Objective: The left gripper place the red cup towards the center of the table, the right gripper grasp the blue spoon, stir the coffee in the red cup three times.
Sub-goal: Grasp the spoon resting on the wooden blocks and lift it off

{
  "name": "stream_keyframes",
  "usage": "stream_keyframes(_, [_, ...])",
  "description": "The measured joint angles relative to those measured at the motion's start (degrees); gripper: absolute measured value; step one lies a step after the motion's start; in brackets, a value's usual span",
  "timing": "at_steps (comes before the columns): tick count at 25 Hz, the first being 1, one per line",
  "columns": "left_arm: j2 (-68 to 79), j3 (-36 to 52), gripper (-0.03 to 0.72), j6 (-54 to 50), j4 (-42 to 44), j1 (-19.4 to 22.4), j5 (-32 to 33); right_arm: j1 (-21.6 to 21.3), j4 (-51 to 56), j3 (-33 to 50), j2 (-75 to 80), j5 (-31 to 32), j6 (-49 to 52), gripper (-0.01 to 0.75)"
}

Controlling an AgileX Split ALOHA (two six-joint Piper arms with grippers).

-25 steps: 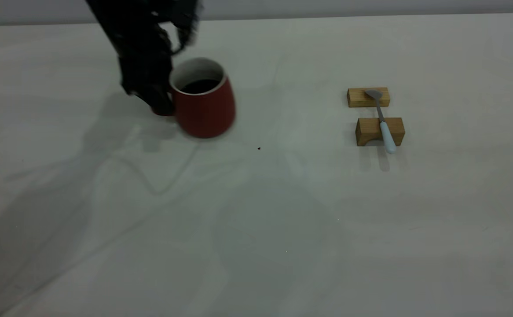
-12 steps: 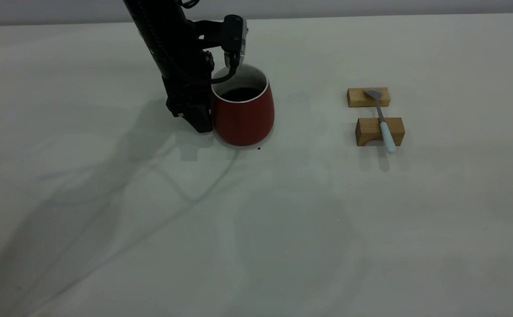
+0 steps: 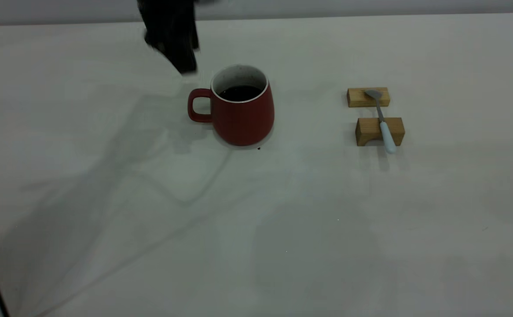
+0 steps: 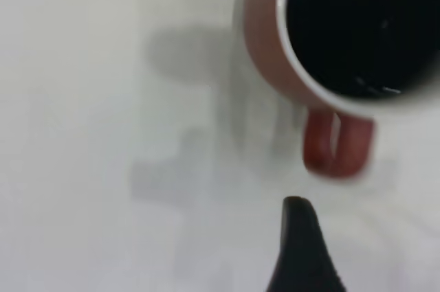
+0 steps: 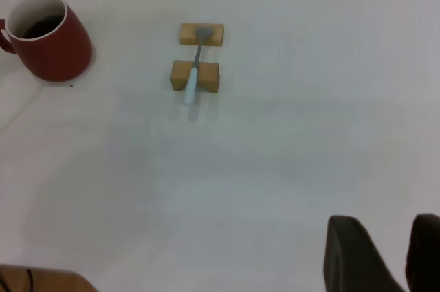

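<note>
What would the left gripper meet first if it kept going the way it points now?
Probably bare table: in its wrist view the left gripper points just past the red cup, roughly toward its handle. Depth is unclear.

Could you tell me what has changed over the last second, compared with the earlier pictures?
The left gripper pushed the red cup rightward toward the table's center with its fingers open and lifted away toward the far edge. The blue spoon stayed across its two wooden blocks. The right gripper is well away from the spoon.
</note>
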Motion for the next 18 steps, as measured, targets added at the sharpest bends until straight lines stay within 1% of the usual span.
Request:
stream_keyframes(4, [-11.2, 0.0, 0.558, -13.2, 7.2, 0.2, 6.9, 0.0, 0.0, 0.0, 0.0, 0.0, 0.0, 0.237])
stream_keyframes(6, [-16.9, 0.0, 0.558, -19.0, 9.1, 0.9, 9.4, 0.0, 0.0, 0.0, 0.0, 0.0, 0.0, 0.237])
stream_keyframes(9, [-24.9, 0.0, 0.558, -24.9, 10.4, 1.8, 13.0, 0.0, 0.0, 0.0, 0.0, 0.0, 0.0, 0.237])
stream_keyframes(14, [-36.6, 0.2, 0.558, -37.8, 8.9, 2.5, 13.4, 0.0, 0.0, 0.0, 0.0, 0.0, 0.0, 0.237])
stream_keyframes(18, [-45.7, 3.1, 0.558, -48.6, 7.7, 2.5, 13.4, 0.0, 0.0, 0.0, 0.0, 0.0, 0.0, 0.237])
